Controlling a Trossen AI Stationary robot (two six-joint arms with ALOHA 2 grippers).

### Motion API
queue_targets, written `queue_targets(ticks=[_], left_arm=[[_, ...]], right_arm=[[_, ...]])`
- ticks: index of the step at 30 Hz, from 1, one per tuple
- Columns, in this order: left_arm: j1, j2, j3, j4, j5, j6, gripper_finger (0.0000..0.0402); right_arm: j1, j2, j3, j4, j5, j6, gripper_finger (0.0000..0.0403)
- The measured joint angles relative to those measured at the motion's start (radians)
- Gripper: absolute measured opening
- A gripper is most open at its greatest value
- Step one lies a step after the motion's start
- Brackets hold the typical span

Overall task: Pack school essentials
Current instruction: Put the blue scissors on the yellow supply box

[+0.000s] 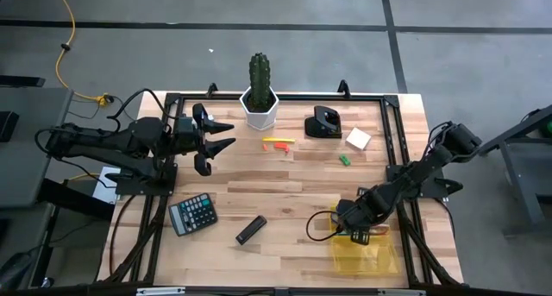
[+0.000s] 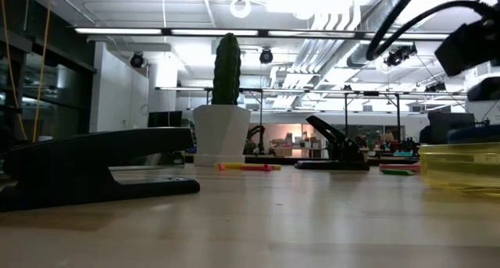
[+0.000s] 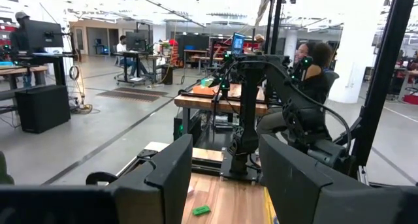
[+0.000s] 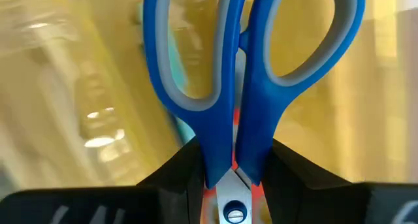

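Note:
My right gripper (image 1: pixel 357 230) points down over a clear yellow case (image 1: pixel 366 255) at the table's near right and is shut on blue-handled scissors (image 4: pixel 248 67). Their finger loops reach down toward the case (image 4: pixel 72 87); the blades are hidden behind the fingers. Farther back lie a yellow pen (image 1: pixel 278 142), a few small red pieces, a small green block (image 1: pixel 344 160) and a white sticky-note pad (image 1: pixel 358 138). My left gripper (image 1: pixel 216 141) hangs open and raised at the table's left, holding nothing. My right gripper pinches the scissors between its two fingers where the two blue handle shanks (image 4: pixel 225 162) meet, just by the pivot screw (image 4: pixel 234 213). The fingers come from above and run along the scissors. The loops hang below the fingers over the yellow case; whether they touch it I cannot tell.
A cactus in a white pot (image 1: pixel 260 96) and a black punch (image 1: pixel 324 122) stand at the far edge. A black calculator (image 1: pixel 192 214) and a black bar-shaped stapler (image 1: pixel 251 229) lie near the front. A black frame (image 1: pixel 276 96) rims the table.

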Motion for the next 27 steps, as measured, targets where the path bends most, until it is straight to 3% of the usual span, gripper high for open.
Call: queue_targets(ticks=[17,27], left_arm=[[0.0,0.0,0.0,0.001,0.007,-0.003,0.0168],[0.0,0.0,0.0,0.001,0.008,-0.001,0.0168]], right_arm=[[-0.058,-0.006,-0.042,-0.009,-0.018,-0.047,0.0105],[-0.058,-0.006,-0.042,-0.005,-0.013,-0.044,0.015]])
